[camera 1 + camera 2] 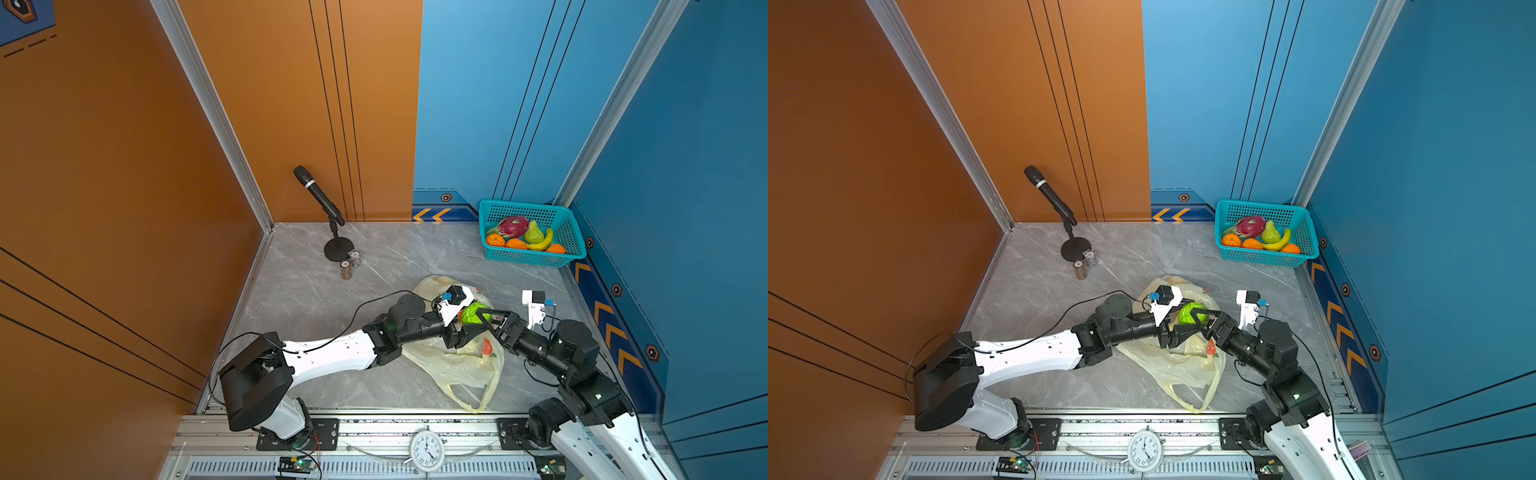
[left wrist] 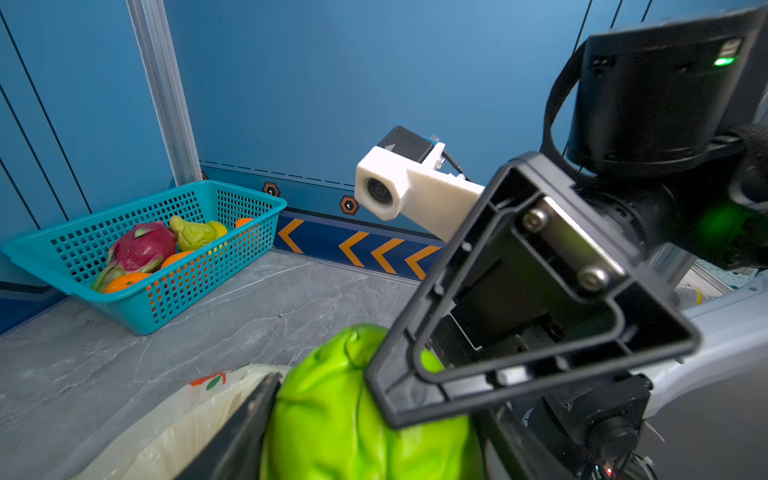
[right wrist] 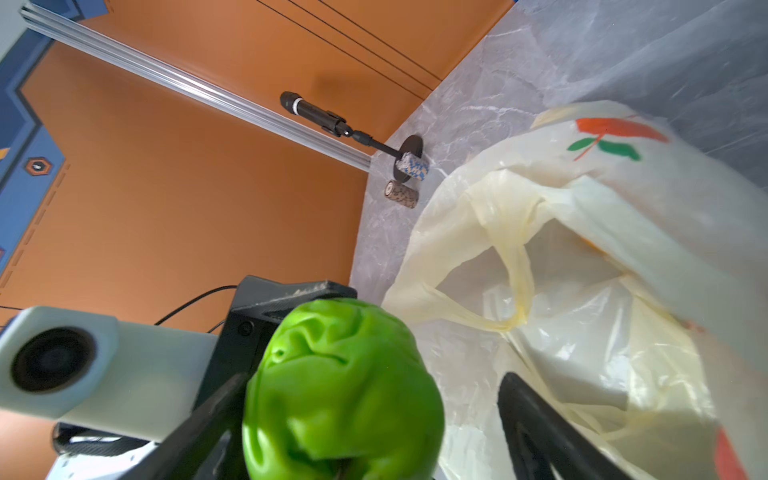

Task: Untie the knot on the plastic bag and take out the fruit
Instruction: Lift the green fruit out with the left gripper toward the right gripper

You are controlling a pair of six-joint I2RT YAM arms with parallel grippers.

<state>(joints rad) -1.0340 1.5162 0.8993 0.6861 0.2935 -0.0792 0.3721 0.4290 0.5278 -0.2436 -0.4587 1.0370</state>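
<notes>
A bright green wrinkled fruit [image 1: 473, 312] [image 3: 340, 386] hangs just above the pale yellow plastic bag [image 1: 457, 365] [image 3: 582, 332]. My left gripper [image 1: 471, 319] [image 2: 374, 436] is shut on it, one finger on each side. My right gripper [image 1: 483, 316] [image 3: 365, 415] stands open around the same fruit; one finger lies against it and the other is clearly apart from it. The bag lies slack on the marble floor, its mouth gaping and its handle loops loose. The knot is out of view. More fruit, a pink dragon fruit [image 1: 514, 226] and oranges, lies in the teal basket [image 1: 532, 259].
The teal basket stands in the far right corner against the blue wall, also holding a banana [image 1: 542, 243]. A microphone on a stand [image 1: 318, 195] and two small rolls [image 1: 346, 269] stand at the back left. A clock [image 1: 427, 451] sits on the front rail.
</notes>
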